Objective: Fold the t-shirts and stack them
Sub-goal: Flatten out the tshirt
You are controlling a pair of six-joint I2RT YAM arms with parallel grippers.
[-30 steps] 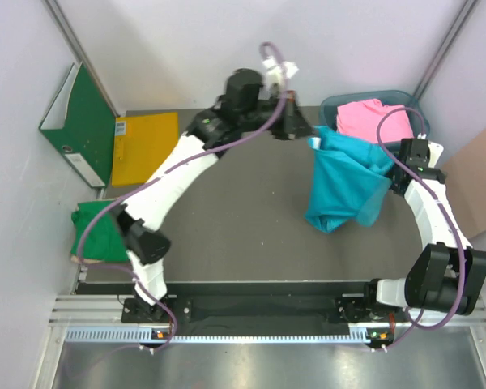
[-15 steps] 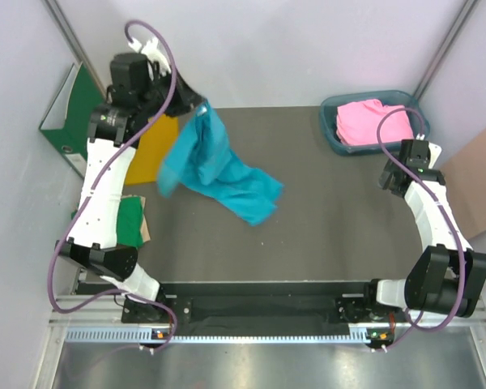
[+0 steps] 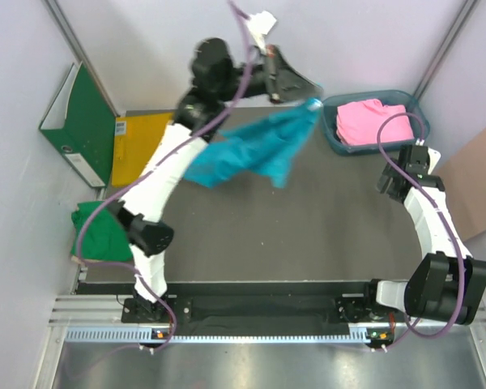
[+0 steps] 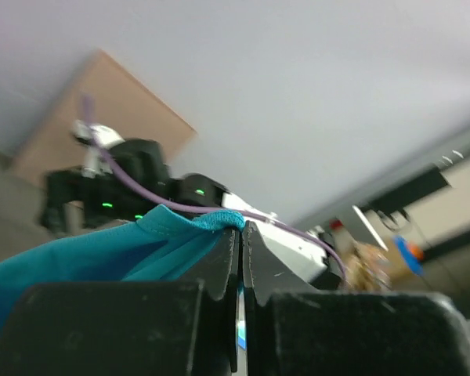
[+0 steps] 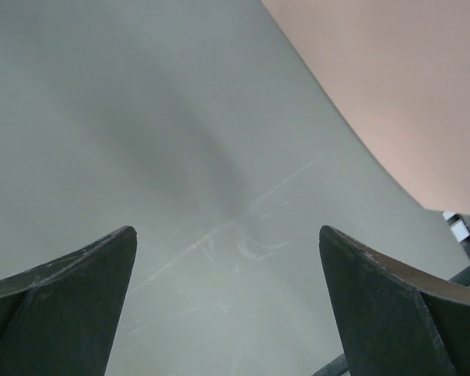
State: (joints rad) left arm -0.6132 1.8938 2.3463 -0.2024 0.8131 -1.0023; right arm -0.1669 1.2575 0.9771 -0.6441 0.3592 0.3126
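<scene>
The left gripper, pinched shut on a corner of the turquoise t-shirt, had swung it from far left toward far right, airborne, still unfolded; the right gripper gaped empty.

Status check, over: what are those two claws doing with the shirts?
Left gripper shut on turquoise t-shirt, held high above table. Right gripper open, empty. Pink t-shirt in bin; nothing blocking.

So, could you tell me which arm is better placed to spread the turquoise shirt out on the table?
Left, probably. The left gripper is shut on an edge of the turquoise shirt, which hangs above the table. The right gripper is open, empty, off at the right side near the bin.
</scene>
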